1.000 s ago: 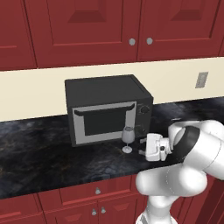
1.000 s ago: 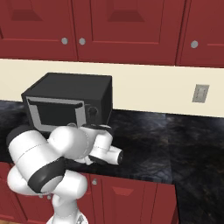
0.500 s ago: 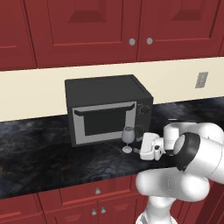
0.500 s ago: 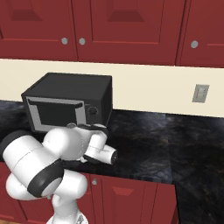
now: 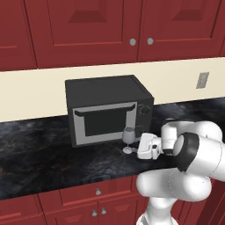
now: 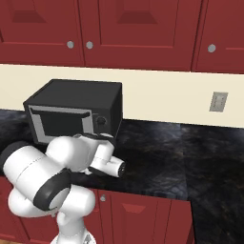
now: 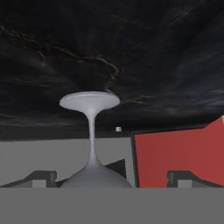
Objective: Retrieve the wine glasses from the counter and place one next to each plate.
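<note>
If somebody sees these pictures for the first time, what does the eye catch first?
First the black microwave, standing on the black marbled counter under red cabinets. Just in front of its right end stands one small wine glass. The white arm's open claw reaches sideways toward the glass, not yet closed on it.

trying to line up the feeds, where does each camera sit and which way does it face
left base view: behind the arm on its left, facing the counter and microwave; arm at lower right, tool beside the wine glass.
right base view: behind on the right, same microwave; arm at lower left.
hand view: on the hand, rolled upside down, facing the glass between the open fingertips.
shared: counter, glass.
</note>
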### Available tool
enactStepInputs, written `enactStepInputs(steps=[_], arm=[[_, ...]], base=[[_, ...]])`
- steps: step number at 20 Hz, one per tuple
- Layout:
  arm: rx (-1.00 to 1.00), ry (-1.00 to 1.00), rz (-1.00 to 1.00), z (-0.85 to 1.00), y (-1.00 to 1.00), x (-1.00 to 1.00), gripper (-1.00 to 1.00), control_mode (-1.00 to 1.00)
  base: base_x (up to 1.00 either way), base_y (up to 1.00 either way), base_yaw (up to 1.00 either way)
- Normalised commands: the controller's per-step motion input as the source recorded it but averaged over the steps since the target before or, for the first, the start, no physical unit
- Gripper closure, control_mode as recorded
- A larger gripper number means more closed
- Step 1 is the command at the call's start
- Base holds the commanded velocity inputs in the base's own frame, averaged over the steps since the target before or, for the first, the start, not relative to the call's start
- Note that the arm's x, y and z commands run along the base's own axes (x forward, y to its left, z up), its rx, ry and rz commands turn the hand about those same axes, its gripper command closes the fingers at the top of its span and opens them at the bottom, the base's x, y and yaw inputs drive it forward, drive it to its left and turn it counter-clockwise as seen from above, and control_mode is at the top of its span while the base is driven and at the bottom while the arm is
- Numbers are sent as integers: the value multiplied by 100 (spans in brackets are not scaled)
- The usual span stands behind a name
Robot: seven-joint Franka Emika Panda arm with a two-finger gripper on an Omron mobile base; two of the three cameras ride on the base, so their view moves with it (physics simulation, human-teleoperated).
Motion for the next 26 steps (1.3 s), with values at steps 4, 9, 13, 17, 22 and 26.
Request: enactStepInputs(steps=[4,9,13,17,22,26], arm=[[6,12,0,-11,48,3,-100,-100],[4,8,-1,-5,25,0,-100,-100],[2,2,-3,-2,7,0,-100,-100],[0,0,-5,0,4,3,-100,-100],[0,0,-8,0,4,5,100,-100],[0,0,-8,0,0,0,100,-100]], base=[[0,0,0],[0,0,0],[0,0,0],[0,0,0],[0,0,0],[0,0,0]])
